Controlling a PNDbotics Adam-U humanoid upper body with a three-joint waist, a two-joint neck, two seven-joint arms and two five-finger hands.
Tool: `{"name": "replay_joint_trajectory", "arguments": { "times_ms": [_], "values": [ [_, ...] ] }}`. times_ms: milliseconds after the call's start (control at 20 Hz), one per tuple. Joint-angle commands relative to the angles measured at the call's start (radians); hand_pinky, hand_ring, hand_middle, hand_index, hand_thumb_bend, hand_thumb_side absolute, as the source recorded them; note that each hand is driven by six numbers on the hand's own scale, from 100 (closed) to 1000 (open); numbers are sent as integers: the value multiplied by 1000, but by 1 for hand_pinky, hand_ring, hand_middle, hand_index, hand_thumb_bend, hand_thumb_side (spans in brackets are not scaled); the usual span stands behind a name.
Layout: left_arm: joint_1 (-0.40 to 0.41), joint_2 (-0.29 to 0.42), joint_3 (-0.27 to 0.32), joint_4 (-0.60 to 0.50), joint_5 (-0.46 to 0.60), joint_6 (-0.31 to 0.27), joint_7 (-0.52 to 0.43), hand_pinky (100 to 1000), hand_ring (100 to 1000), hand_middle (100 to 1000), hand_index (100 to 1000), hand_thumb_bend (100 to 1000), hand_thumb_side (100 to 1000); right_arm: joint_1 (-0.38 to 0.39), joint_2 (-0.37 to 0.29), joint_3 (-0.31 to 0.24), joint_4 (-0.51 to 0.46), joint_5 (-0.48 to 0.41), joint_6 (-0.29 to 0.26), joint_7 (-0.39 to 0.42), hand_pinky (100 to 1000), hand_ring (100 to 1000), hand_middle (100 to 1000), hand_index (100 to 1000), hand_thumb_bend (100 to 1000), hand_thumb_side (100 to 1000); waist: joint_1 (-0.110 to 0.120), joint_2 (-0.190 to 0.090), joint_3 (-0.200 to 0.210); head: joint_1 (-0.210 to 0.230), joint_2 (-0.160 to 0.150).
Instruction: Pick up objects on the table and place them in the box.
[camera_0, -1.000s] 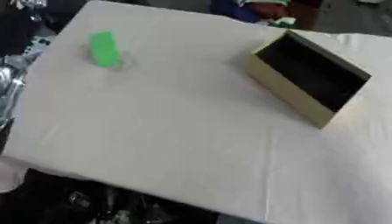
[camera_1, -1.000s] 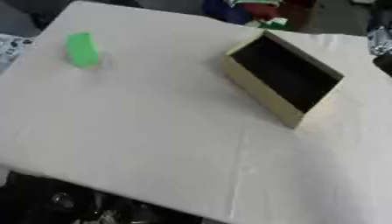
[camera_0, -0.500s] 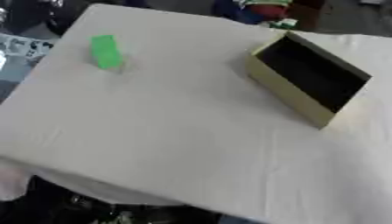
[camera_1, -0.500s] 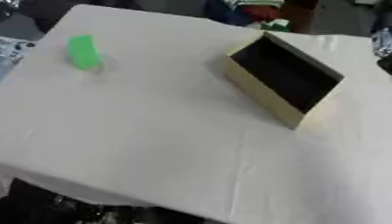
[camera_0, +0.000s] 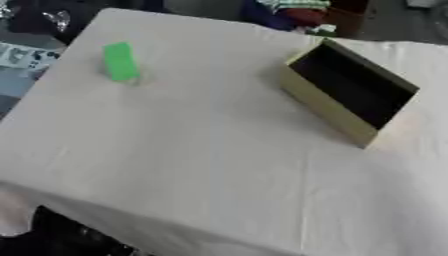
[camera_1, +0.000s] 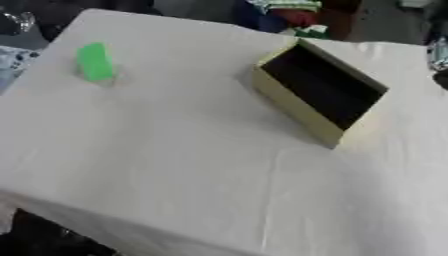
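1. While the left hand shows in neither eye view and the right hand only in part, at the right edge of the right eye view, nothing can be said of how their fingers stand or what they hold.
2. Across the middle and near part of the counter (camera_0: 201, 165) the pale cloth lies bare and wide, from the left edge to the right side, with only soft creases.
3. Its near edge runs askew from lower left toward the bottom middle, with dark floor clutter below it; its far edge meets blurred coloured things at the top.
4. Set against the earlier pictures, the whole scene sits a little differently in view, and the green block and box keep the same places on the cloth.
5. Upright near the far left corner stands the green block (camera_0: 120, 61), close to the left edge.
6. Well apart from it, on the far right, stands the tan box (camera_1: 317, 93), its dark open inside facing up and toward the right.
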Motion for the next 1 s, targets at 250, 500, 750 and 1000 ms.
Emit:
{"name": "replay_joint_trajectory", "arguments": {
  "times_ms": [250,500,750,1000],
  "values": [
    [-116,-63,6,195,-125,-37,-45,780,776,773,886,341,531,-13,-11,1,-7,3,-2,6,627,845,617,809,100,395,3,-17,-1,8,5],
    [-163,-116,18,288,-184,-59,8,779,775,774,889,400,520,-16,-9,4,-5,1,-4,8,627,846,616,809,100,394,-1,-12,-12,21,5],
    [-182,-142,28,337,-230,-61,32,783,781,786,896,362,463,-18,-6,7,-3,-1,-5,11,627,846,616,808,100,396,-2,-7,-26,32,5],
    [-186,-160,37,360,-267,-53,65,781,777,789,898,373,452,-19,-4,7,-1,-3,-6,12,626,847,615,808,100,396,-5,-4,-30,35,5]
  ]
}}
